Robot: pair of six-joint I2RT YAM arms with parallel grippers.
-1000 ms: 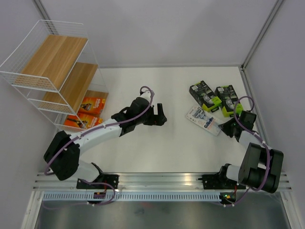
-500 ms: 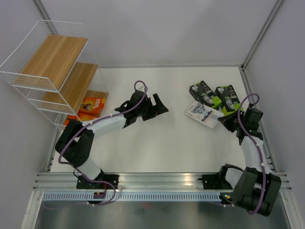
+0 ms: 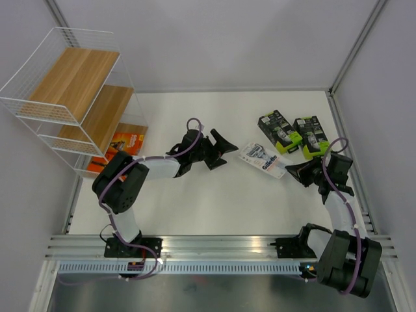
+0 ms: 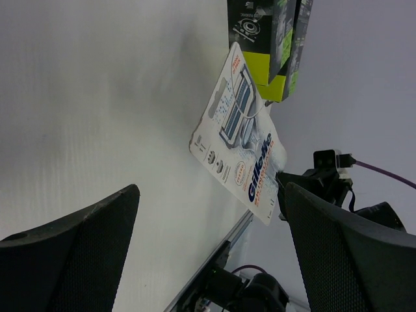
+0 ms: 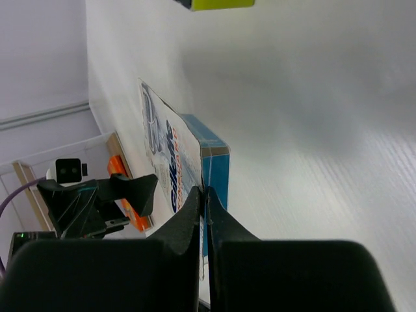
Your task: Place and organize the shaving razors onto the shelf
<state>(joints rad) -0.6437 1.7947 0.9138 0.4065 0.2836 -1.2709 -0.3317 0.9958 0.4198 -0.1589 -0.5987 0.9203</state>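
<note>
The white-blue Gillette razor pack (image 3: pixel 263 159) sits right of the worktop's (image 3: pixel 214 201) middle, its right edge pinched between the closed fingers of the right gripper (image 3: pixel 289 170). Just beyond it, toward the far right corner, lie two black razor boxes with lime-green near ends. The left gripper (image 3: pixel 220 149) hangs near mid-worktop, jaws spread wide and empty. Orange razor boxes (image 3: pixel 127 142) rest on the lowest board of the wire shelf (image 3: pixel 39 107) in the far left corner.

Overhead camera looks down on the table (image 3: pixel 227 195); 2 low wrist cameras face the white-blue pack (image 3: pixel 262 159).
</note>
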